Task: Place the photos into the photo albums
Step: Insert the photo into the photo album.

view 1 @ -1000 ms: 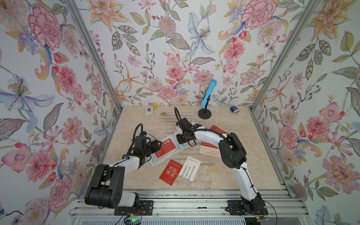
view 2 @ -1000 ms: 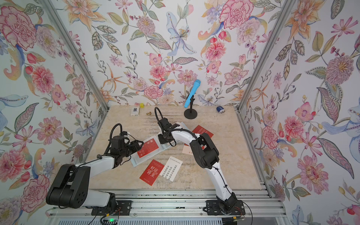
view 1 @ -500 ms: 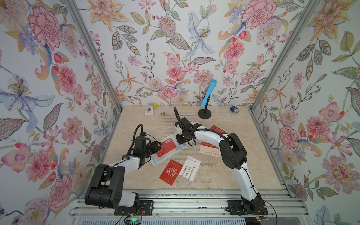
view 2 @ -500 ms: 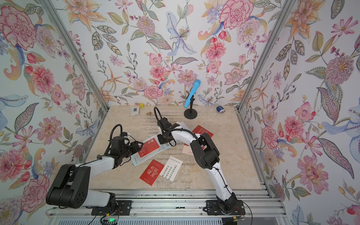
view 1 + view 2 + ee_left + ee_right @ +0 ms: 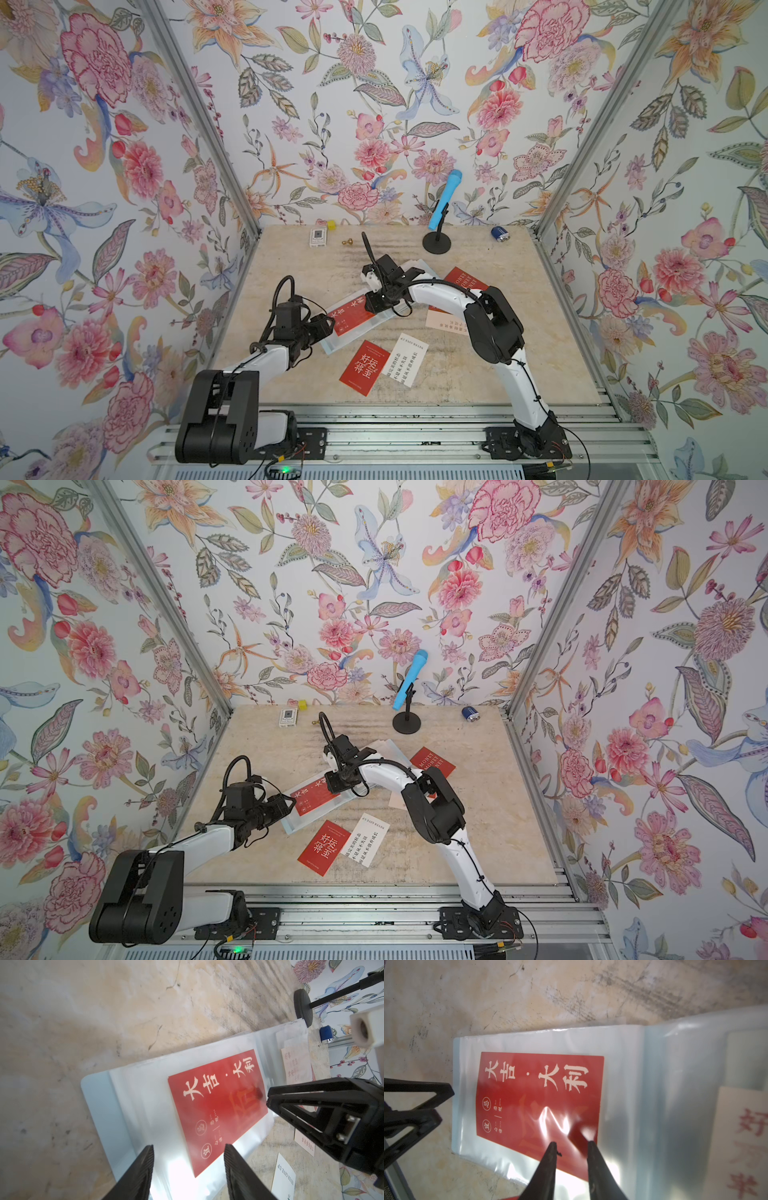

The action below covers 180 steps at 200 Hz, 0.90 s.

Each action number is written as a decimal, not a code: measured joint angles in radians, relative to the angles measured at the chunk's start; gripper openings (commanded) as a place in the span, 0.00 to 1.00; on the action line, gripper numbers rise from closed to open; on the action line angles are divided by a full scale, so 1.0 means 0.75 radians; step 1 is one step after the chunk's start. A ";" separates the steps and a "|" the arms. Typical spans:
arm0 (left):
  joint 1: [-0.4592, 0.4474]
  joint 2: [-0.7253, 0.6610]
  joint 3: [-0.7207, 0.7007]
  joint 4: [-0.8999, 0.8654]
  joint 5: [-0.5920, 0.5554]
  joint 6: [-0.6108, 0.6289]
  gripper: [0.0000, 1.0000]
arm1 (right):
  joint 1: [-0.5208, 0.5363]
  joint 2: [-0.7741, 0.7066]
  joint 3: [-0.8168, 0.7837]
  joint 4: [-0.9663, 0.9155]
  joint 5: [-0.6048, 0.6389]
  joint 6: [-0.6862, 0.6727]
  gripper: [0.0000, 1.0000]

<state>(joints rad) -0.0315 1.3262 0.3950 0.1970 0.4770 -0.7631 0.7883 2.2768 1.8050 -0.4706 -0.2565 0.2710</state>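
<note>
Pale blue thin photo album (image 5: 338, 343) lies open mid-table on the beige stone-look tabletop (image 5: 291, 270), slanting from near-left to far-right. Red rectangular card with white Chinese lettering (image 5: 353, 318) sits flat inside the album's clear plastic sleeve (image 5: 623, 1084) on the near-left page, lettering up.

Left gripper (image 5: 189, 1159) is low over the album's near-left end. Its fingers are spread wide with nothing pinched, and the card's near-left corner shows between them.

Right gripper (image 5: 572, 1145) is down on the card's far-right end. Its fingers are parted by a narrow gap, tips on the sleeve film over the card, nothing visibly clamped.

Loose on the table:
- Second red card with white characters (image 5: 365, 368) and white card with black print (image 5: 405, 359) lie side by side, edges meeting, just near of the album.
- Red "MONEY" card (image 5: 465, 280) lies right of the album.
- Pale pink card (image 5: 442, 326) is partly hidden under the right arm.
</note>
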 measured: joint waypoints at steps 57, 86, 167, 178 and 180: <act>0.024 0.057 -0.016 0.071 0.070 -0.005 0.57 | -0.051 0.000 -0.068 0.066 -0.091 0.064 0.29; 0.024 0.058 -0.016 0.075 0.079 -0.006 0.57 | -0.058 0.001 -0.070 0.076 -0.114 0.079 0.25; 0.024 0.054 0.013 0.023 0.079 -0.009 0.57 | -0.079 0.002 -0.113 0.106 -0.124 0.100 0.13; 0.024 0.054 0.025 0.015 0.080 -0.008 0.58 | -0.084 0.002 -0.113 0.107 -0.124 0.100 0.13; 0.024 0.054 0.027 0.015 0.080 -0.008 0.57 | -0.084 0.002 -0.113 0.108 -0.124 0.100 0.13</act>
<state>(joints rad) -0.0132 1.3670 0.4156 0.2081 0.5373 -0.7692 0.7250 2.2780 1.7199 -0.3897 -0.3492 0.3458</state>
